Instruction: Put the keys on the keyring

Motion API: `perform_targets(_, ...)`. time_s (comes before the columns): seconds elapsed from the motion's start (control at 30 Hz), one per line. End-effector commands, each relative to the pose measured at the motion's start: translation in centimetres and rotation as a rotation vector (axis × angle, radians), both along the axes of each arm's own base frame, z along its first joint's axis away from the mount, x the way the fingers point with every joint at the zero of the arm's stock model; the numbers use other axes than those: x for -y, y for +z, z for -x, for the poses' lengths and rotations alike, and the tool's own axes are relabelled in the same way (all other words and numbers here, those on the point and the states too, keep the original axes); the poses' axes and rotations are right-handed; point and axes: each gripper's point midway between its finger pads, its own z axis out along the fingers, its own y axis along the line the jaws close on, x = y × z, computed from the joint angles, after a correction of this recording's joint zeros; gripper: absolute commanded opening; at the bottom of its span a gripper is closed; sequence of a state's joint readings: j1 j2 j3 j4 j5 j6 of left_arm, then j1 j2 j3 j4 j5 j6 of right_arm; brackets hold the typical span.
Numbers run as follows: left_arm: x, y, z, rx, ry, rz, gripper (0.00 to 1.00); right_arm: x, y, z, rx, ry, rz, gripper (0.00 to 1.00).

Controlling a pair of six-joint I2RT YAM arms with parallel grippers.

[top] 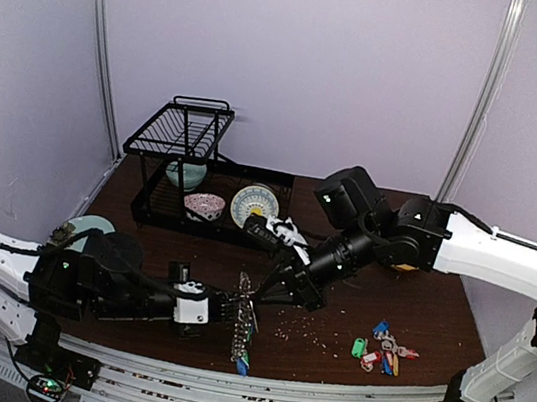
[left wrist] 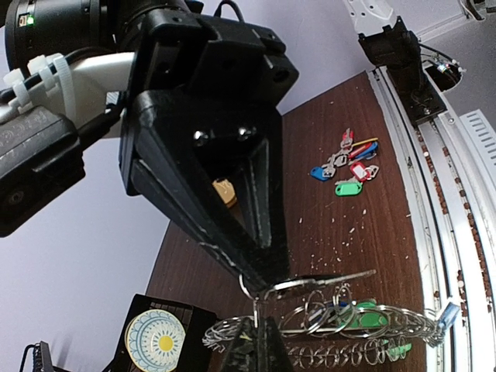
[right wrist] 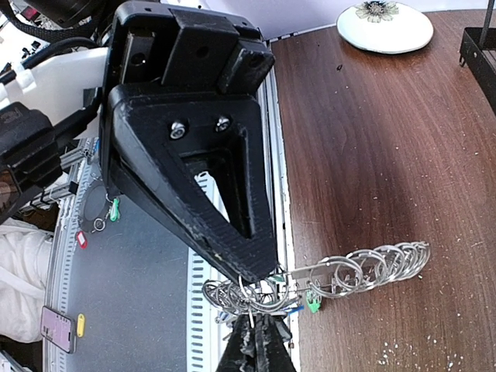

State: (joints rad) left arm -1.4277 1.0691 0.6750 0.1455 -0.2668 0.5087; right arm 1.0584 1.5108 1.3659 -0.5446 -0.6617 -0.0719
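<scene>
No legible text, label, brand, number or sign in any view, tags on the keyring (left wrist: 360, 316) unreadable, loose coloured key tags (left wrist: 349, 167) likewise, plate (left wrist: 155, 341) patterned only.

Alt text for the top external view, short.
Two arms meet over a dark wooden table, left end effector and right end effector both shut on the keyring, held on edge. Loose tagged keys lie to its right; a black dish rack stands behind.
</scene>
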Motion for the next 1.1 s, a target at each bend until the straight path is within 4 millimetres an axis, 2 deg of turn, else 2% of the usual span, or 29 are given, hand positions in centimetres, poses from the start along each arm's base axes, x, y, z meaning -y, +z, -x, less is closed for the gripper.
perform_targets(0.0,0.0,5.3,1.2,0.009,-0.059,0.202,0.00,1.2,-0.7,-1.5,0.004,-0.065,0.027,0.00)
perform_targets(0.27,-0.3,5.8,1.2,0.013,-0.059,0.233,0.00,1.5,-0.9,-1.4,-0.003,-0.059,0.029,0.00)
perform_targets(0.53,-0.3,5.5,0.6,0.017,-0.026,0.219,0.00,1.6,-1.2,-1.4,-0.014,-0.054,0.039,0.00)
perform_targets(0.73,0.5,3.8,0.0,0.015,0.003,0.156,0.00,1.3,-0.5,-0.8,-0.036,-0.019,0.010,0.00)
perform_targets(0.87,0.2,4.0,-0.5,0.019,0.041,0.172,0.00,1.4,-0.6,-0.7,-0.035,-0.014,0.019,0.00)
perform_targets(1.07,0.2,3.1,-1.2,0.010,0.084,0.142,0.00,1.5,1.9,1.3,-0.051,0.089,-0.086,0.00)
